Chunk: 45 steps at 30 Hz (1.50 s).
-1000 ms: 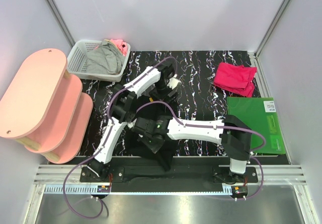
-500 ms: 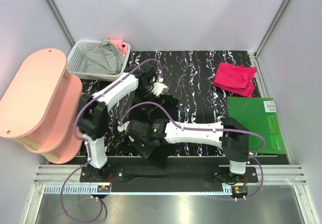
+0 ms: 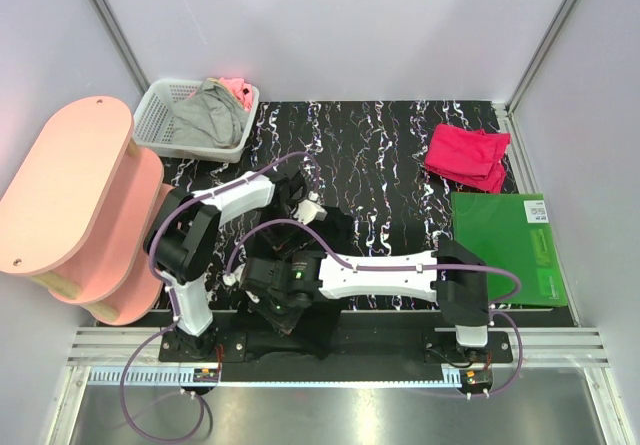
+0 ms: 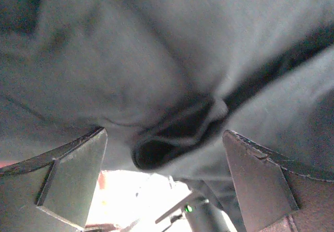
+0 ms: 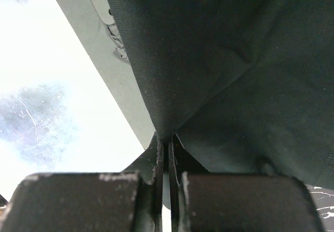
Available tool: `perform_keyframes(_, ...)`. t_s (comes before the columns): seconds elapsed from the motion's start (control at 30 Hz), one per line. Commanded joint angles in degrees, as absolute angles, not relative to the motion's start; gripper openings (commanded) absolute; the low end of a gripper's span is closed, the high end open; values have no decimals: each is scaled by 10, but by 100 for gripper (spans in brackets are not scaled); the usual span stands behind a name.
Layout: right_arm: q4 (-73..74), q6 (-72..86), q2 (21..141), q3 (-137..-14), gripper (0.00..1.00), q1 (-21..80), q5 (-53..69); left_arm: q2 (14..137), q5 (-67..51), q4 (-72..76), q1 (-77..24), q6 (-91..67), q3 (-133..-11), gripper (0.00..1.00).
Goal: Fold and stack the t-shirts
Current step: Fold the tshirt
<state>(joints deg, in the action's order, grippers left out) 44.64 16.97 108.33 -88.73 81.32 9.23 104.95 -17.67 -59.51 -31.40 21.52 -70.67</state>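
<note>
The black t-shirt lies bunched at the table's near middle, and part of it hangs over the front edge. Its daisy print is hidden. My right gripper is shut on an edge of this shirt, pinched between the fingers. My left gripper is over the shirt's far side. Its jaws stand wide apart with a cloth fold between them, not pinched. The crimson-pink t-shirt lies folded at the back right.
A green board lies at the right, just in front of the crimson shirt. A white lattice basket holding grey and pink cloth stands at the back left. A pink tiered shelf stands along the left side.
My right gripper has dragged the black shirt left and toward the front edge. My left arm's elbow has swung left and its gripper has come nearer over the shirt.
</note>
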Motion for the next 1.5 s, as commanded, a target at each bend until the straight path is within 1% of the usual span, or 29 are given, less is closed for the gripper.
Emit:
perform_keyframes(0.0,462,163,1084,-922,0,812,100,1056,-161,-555,-313,208,-731,99)
perform_keyframes(0.23,491,131,1063,-965,0,786,42,1035,-166,-530,-307,207,-681,99)
perform_keyframes(0.37,497,124,1050,-977,0,760,39,1019,-146,-507,-308,205,-638,99)
perform_keyframes(0.47,497,115,1050,-986,0,747,37,988,-136,-495,-298,198,-635,99)
perform_keyframes(0.53,499,108,1056,-990,0,738,38,962,-150,-497,-270,188,-649,99)
perform_keyframes(0.6,503,101,1060,-993,0,731,39,913,-190,-509,-239,179,-693,99)
perform_keyframes(0.63,503,98,1062,-996,0,729,40,898,-203,-515,-206,178,-730,99)
perform_keyframes(0.73,508,89,1067,-1011,0,716,42,829,-235,-538,-151,179,-782,99)
perform_keyframes(0.8,515,81,1073,-1031,0,711,44,805,-248,-550,-121,186,-790,99)
perform_keyframes(1.03,560,65,1092,-1118,0,708,41,740,-280,-561,-61,208,-737,99)
perform_keyframes(1.23,575,43,1092,-1146,0,701,3,738,-297,-561,-30,221,-706,99)
perform_keyframes(1.3,574,37,1100,-1146,0,687,5,739,-302,-562,-22,223,-702,99)
perform_keyframes(1.47,551,20,1128,-1142,0,614,42,735,-303,-561,-14,231,-693,99)
